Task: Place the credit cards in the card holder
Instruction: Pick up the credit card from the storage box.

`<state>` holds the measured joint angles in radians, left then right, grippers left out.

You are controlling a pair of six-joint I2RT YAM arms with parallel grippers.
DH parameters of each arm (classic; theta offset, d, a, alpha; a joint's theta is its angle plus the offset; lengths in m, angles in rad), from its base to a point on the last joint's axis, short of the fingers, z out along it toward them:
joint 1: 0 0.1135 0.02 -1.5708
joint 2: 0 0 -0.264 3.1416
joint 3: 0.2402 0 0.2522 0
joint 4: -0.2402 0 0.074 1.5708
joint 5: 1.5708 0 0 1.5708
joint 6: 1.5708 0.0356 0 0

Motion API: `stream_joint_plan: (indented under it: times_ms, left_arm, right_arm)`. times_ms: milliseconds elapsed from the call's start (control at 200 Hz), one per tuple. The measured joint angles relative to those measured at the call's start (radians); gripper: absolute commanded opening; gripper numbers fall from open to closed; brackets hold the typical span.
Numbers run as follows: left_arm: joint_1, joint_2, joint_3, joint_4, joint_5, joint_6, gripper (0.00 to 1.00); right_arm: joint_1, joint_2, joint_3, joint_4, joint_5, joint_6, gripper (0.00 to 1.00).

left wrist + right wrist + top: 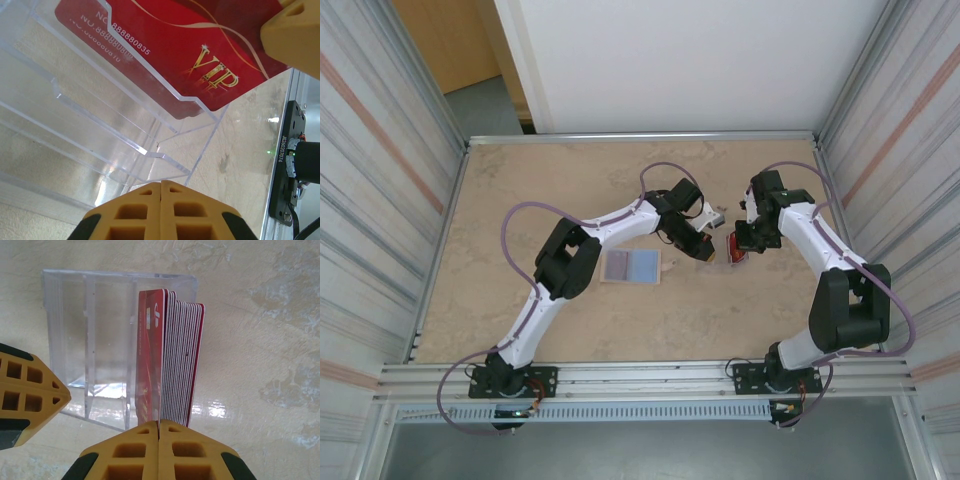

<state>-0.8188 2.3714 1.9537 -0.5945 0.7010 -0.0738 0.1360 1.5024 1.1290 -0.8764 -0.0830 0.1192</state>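
**Q:** ok so how many of each thing can be counted here, and where's it all sitting?

**A:** One card holder is seen. There's also a clear plastic box, split by dividers into at least three slots and stood on the marbled table right of centre. The credit cards are packed upright as one red stack in the slot at the right end, going by the right wrist view. The edges are jammed too tight for an exact number, but well over ten tbh. "VIP" is printed in gold on the front one.

**Q:** and the claws?

**A:** Two are counted. The left gripper is parked at the box's edge, fingers pressed flat together with no gap. The right gripper is closed up the same way by the stack, with the front card's edge lined up on the seam. Whether that card is actually pinched can't be told. The card holder, a beige flat piece with two bluish panels, is laid on the table left of both grippers.
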Motion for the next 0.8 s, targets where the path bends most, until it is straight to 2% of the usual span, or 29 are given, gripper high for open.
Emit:
stream_joint_plan:
  times_ms: [371, 802]
  left_arm:
    - [0.0, 0.0, -0.001, 0.0, 0.0, 0.003, 0.0]
    - [0.0, -0.001, -0.002, 0.001, 0.0, 0.004, 0.0]
  right_arm:
    - [0.002, -0.008, 0.025, -0.035, -0.015, 0.019, 0.0]
    - [0.129, -0.002, 0.092, -0.132, 0.14, 0.12, 0.0]
